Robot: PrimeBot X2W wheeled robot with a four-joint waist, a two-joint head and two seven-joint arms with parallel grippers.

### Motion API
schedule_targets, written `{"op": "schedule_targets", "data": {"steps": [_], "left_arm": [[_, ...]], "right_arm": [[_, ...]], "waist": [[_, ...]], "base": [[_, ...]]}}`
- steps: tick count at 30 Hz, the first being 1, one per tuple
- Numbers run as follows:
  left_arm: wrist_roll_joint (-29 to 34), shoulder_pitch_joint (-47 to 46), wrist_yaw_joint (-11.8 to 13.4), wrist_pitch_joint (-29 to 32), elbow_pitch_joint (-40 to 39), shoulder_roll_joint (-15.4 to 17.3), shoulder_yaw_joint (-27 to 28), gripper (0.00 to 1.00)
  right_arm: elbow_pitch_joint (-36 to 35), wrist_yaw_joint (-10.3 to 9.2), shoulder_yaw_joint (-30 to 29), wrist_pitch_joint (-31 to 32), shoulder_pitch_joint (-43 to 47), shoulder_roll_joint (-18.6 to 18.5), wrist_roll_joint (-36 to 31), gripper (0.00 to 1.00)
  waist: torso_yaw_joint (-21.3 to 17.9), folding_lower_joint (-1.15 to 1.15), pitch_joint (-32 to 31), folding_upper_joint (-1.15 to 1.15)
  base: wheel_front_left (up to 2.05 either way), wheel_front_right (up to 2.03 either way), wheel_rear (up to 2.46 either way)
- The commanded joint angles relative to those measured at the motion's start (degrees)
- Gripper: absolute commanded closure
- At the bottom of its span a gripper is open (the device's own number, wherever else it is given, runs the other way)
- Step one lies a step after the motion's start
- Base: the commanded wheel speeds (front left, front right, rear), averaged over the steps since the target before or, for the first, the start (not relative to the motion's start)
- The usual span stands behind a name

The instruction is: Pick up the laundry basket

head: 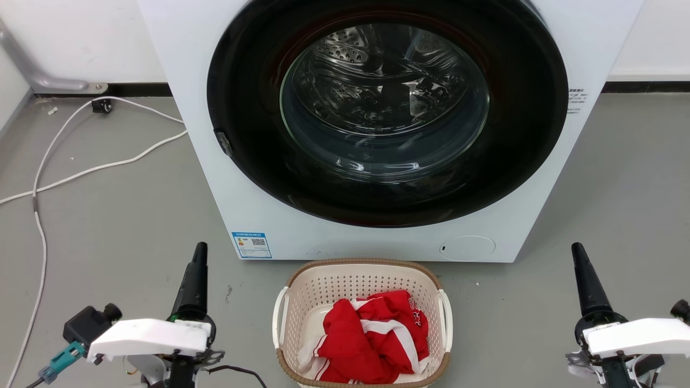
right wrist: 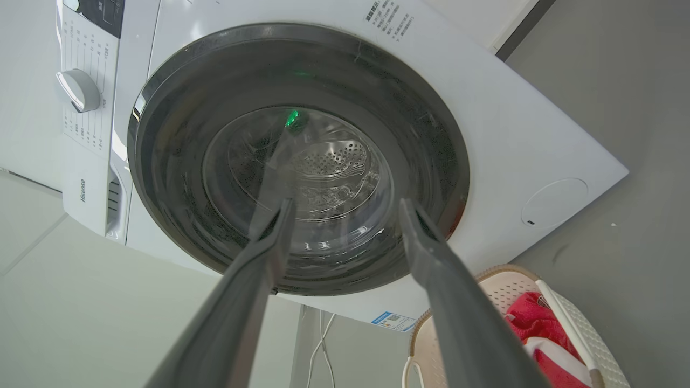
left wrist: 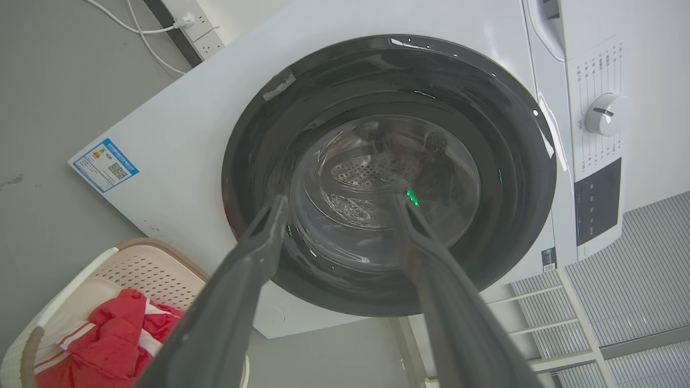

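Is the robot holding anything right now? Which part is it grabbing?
Nothing. The left gripper and right gripper both have their jaws apart with nothing between them. The laundry basket sits on the floor, untouched.

I see a cream perforated laundry basket with a brown woven rim, red-and-white striped cloth, a white washing machine, and grey floor.

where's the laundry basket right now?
Head view, bottom centre: the laundry basket sits on the floor just in front of the washing machine, between the left gripper and the right gripper, with a red-and-white garment inside.
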Motion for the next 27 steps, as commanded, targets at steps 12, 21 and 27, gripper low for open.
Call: {"op": "schedule_targets", "data": {"steps": [12, 21, 27], "left_arm": [[15.88, -1.20, 2.12, -2.96, -2.00, 0.13, -2.69, 0.00], [24.43, -1.42, 3.14, -4.64, -1.62, 0.12, -3.85, 0.00], [29.61, -1.43, 3.84, -5.70, -1.20, 0.16, -4.57, 0.00]], "right_arm": [[-3.51, 0.00, -0.08, -2.48, 0.69, -0.02, -16.43, 0.00], [-4.97, 0.00, 0.82, -2.94, 1.56, 0.00, -25.55, 0.00], [-5.74, 0.00, 1.27, -3.17, 2.05, 0.02, -30.85, 0.00]], "waist": [[0.07, 0.00, 0.01, 0.00], [0.17, 0.00, 0.06, 0.00], [0.23, 0.00, 0.03, 0.00]], "base": [[0.00, 0.00, 0.00], [0.00, 0.00, 0.00], [0.00, 0.00, 0.00]]}}
